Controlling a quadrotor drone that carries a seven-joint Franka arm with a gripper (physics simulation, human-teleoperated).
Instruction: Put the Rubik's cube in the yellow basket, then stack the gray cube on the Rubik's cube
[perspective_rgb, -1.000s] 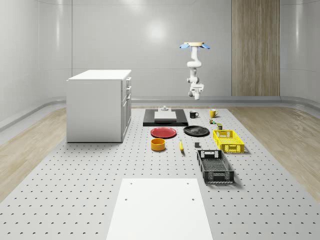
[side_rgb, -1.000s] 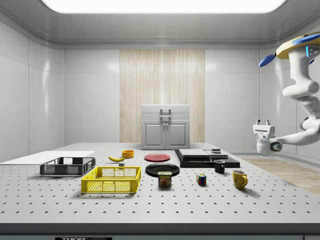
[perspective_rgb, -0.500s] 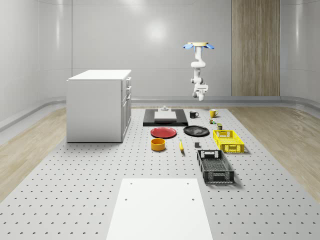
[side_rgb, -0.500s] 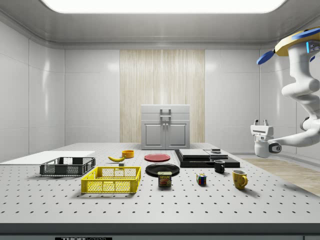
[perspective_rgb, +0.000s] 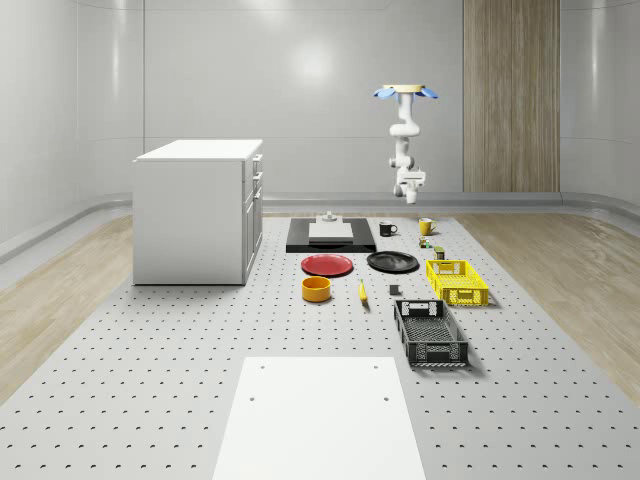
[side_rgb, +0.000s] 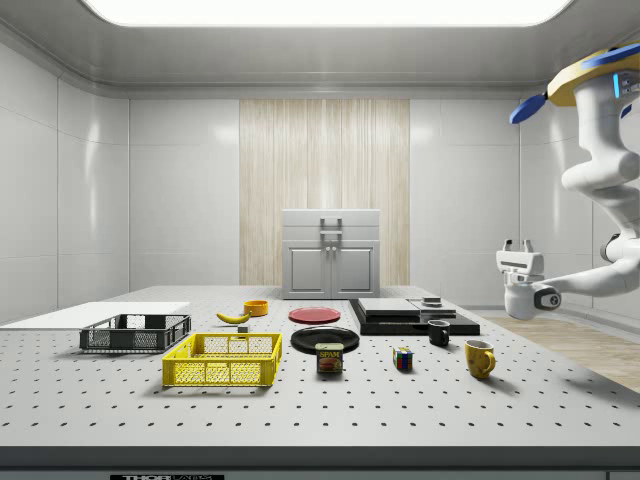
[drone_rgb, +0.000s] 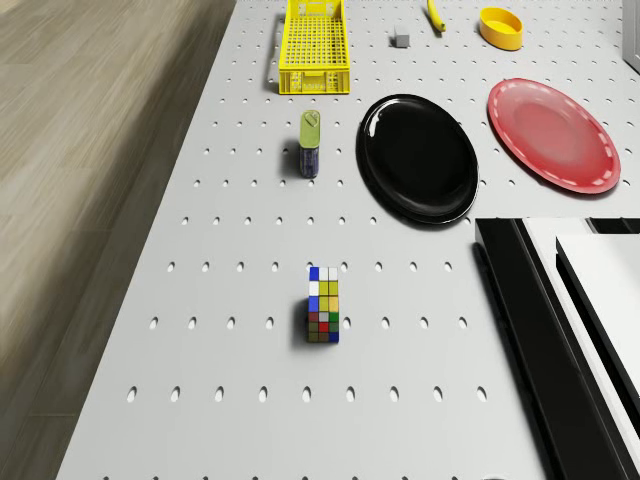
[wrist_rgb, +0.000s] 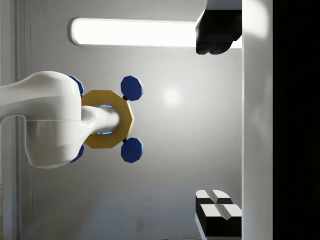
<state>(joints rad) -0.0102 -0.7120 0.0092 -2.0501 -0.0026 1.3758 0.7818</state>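
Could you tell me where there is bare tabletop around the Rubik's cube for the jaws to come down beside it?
The Rubik's cube stands alone: bare perforated table lies on every side, widest toward the wooden floor edge. Toward the black platform the gap is narrower. It gets crowded farther on, where the can, black plate and yellow basket cluster. The drone hovers off the table's end.
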